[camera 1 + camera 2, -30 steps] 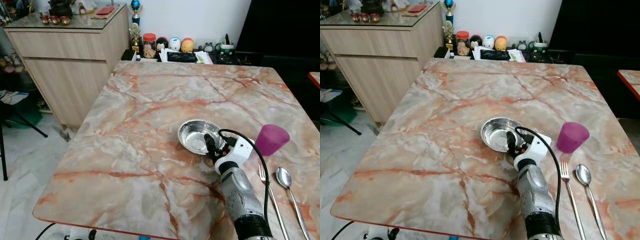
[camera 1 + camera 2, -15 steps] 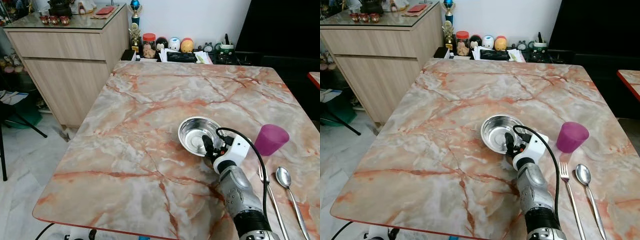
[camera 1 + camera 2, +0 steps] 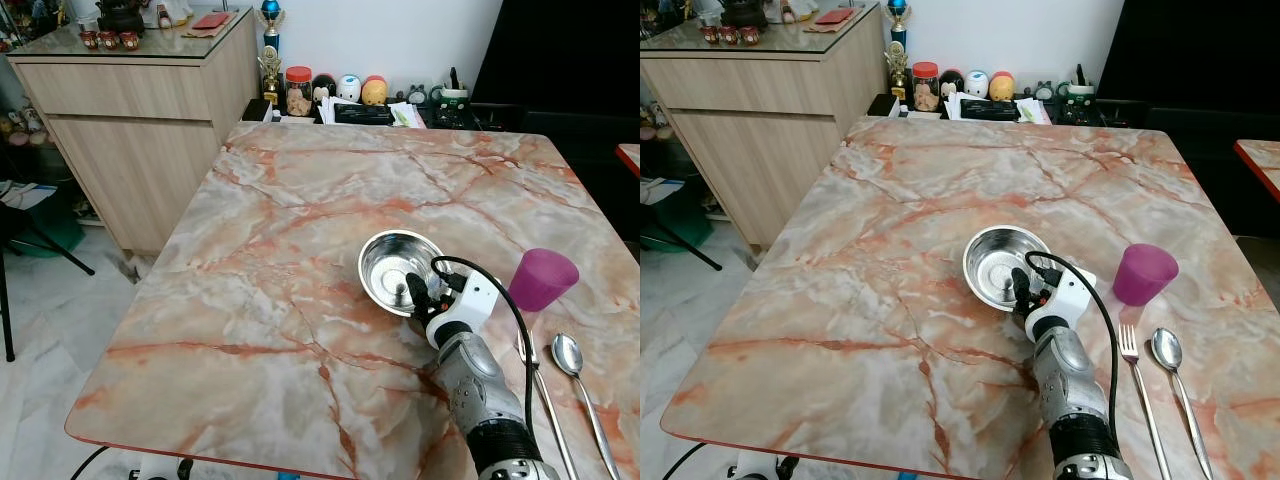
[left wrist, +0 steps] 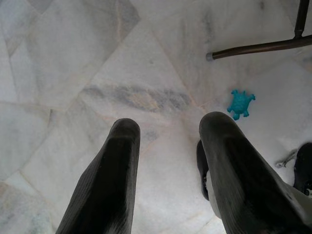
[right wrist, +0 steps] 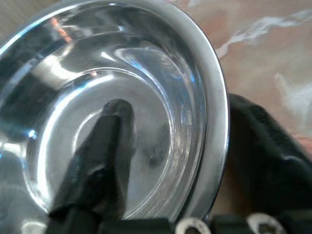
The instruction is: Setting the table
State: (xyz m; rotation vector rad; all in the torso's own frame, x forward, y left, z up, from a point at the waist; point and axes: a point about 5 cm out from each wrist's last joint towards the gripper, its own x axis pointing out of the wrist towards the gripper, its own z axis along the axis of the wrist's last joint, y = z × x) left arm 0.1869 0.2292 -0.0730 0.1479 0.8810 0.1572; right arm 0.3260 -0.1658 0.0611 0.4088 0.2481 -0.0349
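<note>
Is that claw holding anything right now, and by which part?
The right claw pinches the steel bowl by its near rim, one finger inside, one outside.

The right arm [image 3: 478,385] is being shown as a silver, mottled forearm with a black ribbed cuff, a white wrist block and a looping black cable [image 3: 512,310]. Two long, matte black fingers [image 4: 105,185] are being seen.

On the table [image 3: 250,260] before you, the bowl [image 3: 395,262] sits right of centre. Your right gripper [image 3: 420,295] straddles its near rim, one finger inside, one outside. The cup [image 3: 543,279] stands right of the bowl, apart from it. The fork [image 3: 545,395] and spoon [image 3: 580,385] lie side by side nearer you, below the cup, fork on the left. A cabinet [image 3: 140,130] stands beyond the table's far left corner.
</note>
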